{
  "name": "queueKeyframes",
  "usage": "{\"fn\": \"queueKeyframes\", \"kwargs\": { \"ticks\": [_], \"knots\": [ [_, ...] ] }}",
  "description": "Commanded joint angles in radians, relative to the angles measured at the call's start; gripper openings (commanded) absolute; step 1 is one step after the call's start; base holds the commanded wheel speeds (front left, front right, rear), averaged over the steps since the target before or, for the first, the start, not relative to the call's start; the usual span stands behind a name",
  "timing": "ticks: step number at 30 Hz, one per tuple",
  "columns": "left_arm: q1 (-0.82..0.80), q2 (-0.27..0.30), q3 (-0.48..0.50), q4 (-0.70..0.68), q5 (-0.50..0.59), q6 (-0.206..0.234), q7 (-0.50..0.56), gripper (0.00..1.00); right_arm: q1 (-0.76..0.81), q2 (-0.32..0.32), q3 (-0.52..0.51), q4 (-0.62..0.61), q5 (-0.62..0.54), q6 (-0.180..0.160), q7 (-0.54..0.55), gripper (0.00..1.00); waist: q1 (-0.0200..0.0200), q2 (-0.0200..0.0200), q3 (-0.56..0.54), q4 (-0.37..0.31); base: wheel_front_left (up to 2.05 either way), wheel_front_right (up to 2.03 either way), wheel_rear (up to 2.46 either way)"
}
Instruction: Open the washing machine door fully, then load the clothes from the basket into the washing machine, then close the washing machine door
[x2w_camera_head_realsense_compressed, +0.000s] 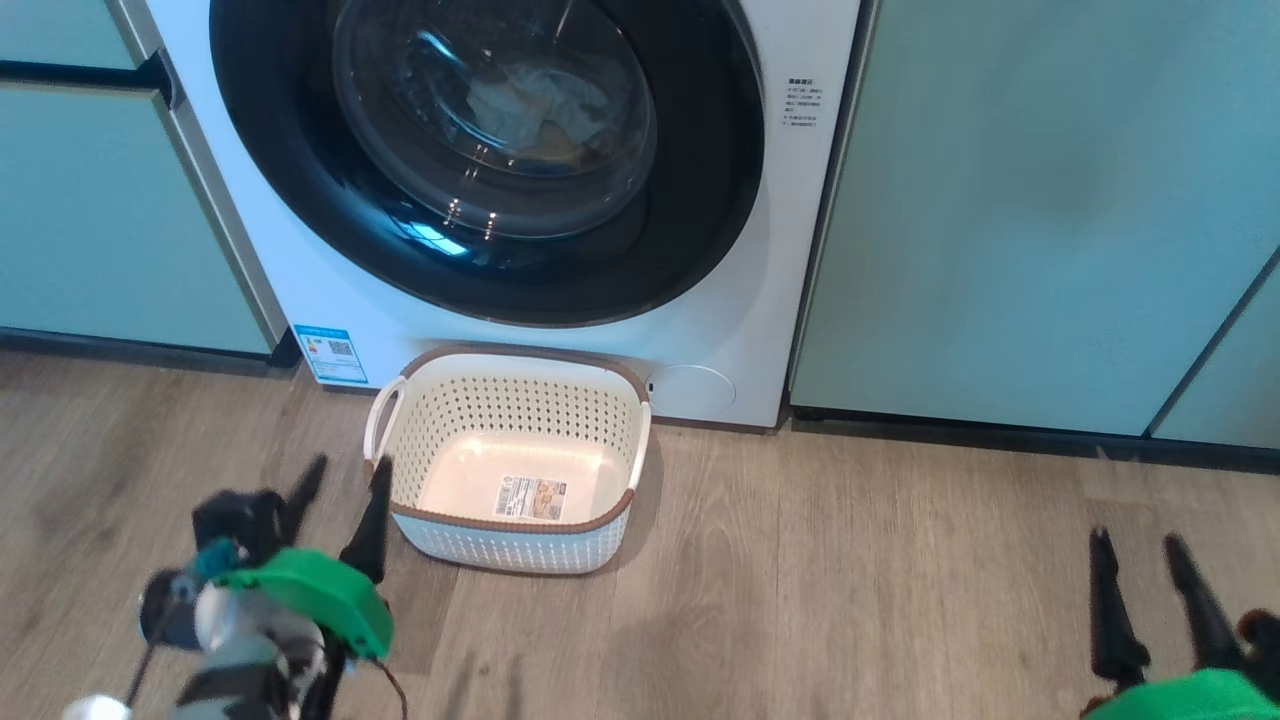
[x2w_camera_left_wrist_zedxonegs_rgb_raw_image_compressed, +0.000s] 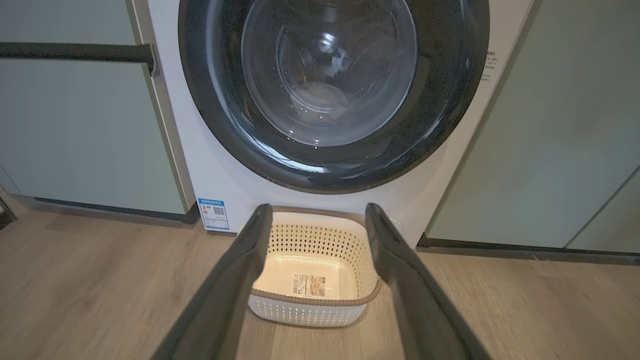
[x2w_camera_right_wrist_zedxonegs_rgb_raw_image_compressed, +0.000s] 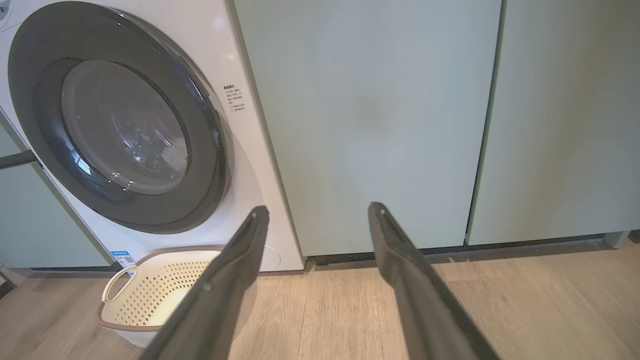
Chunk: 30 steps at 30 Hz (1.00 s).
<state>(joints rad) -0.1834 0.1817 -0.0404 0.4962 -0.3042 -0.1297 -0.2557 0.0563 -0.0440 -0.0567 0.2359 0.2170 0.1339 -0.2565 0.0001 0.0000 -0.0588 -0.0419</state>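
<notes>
Glossy black-rimmed washing machine door (x2w_camera_head_realsense_compressed: 560, 285) shut over pale clothes (x2w_camera_head_realsense_compressed: 540, 110); perforated cream basket (x2w_camera_head_realsense_compressed: 520, 400) on woodgrain floor (x2w_camera_head_realsense_compressed: 800, 600) — left gripper (x2w_camera_head_realsense_compressed: 350, 465), right gripper (x2w_camera_head_realsense_compressed: 1136, 540): fingers wide, empty.

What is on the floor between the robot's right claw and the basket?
Nothing. In the head view, just bare wooden floor lies between the right gripper and the basket.

Top of door (x2w_camera_head_realsense_compressed: 300, 200) is cut off by head view's upper edge. Thru glass, clothes (x2w_camera_head_realsense_compressed: 540, 110) are seen dimly; kind can't be told. Print on basket (x2w_camera_head_realsense_compressed: 520, 548) label (x2w_camera_head_realsense_compressed: 531, 497) can't be read, too small. Blur is seen on left gripper (x2w_camera_head_realsense_compressed: 350, 463); right gripper (x2w_camera_head_realsense_compressed: 1136, 538) is cut by btm edge.
</notes>
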Motion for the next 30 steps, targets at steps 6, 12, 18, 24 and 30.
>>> {"fn": "queueKeyframes", "kwargs": {
  "ticks": [6, 12, 18, 24, 30],
  "knots": [
    [0.056, -0.034, -0.003, 0.061, -0.01, 0.0, 0.005, 0.0, 0.026, 0.007, 0.001, 0.076, 0.013, 0.0, 0.006, 0.0, 0.0001, 0.0, 0.001, 0.001, 0.0, 0.0, 0.0],
    [0.056, -0.038, 0.006, 0.047, -0.072, 0.0, 0.025, 0.0, 0.017, 0.006, -0.003, 0.073, 0.079, 0.0, 0.024, 0.0, 0.0001, 0.0, 0.004, 0.003, 0.0, 0.0, 0.0],
    [0.059, -0.043, 0.012, 0.03, -0.136, 0.0, 0.041, 0.0, 0.008, 0.005, -0.005, 0.069, 0.146, 0.0, 0.041, 0.0, 0.0001, 0.0, 0.007, 0.005, 0.0, 0.0, 0.0],
    [0.06, -0.048, 0.019, 0.015, -0.198, 0.0, 0.058, 0.0, -0.001, 0.005, -0.008, 0.066, 0.213, 0.0, 0.058, 0.0, 0.0001, 0.0, 0.01, 0.007, 0.0, 0.0, 0.0],
    [0.061, -0.052, 0.025, 0.002, -0.251, 0.0, 0.072, 0.0, -0.009, 0.004, -0.01, 0.063, 0.269, 0.0, 0.073, 0.0, 0.0001, 0.0, 0.012, 0.008, 0.0, 0.0, 0.0]
  ]
}}
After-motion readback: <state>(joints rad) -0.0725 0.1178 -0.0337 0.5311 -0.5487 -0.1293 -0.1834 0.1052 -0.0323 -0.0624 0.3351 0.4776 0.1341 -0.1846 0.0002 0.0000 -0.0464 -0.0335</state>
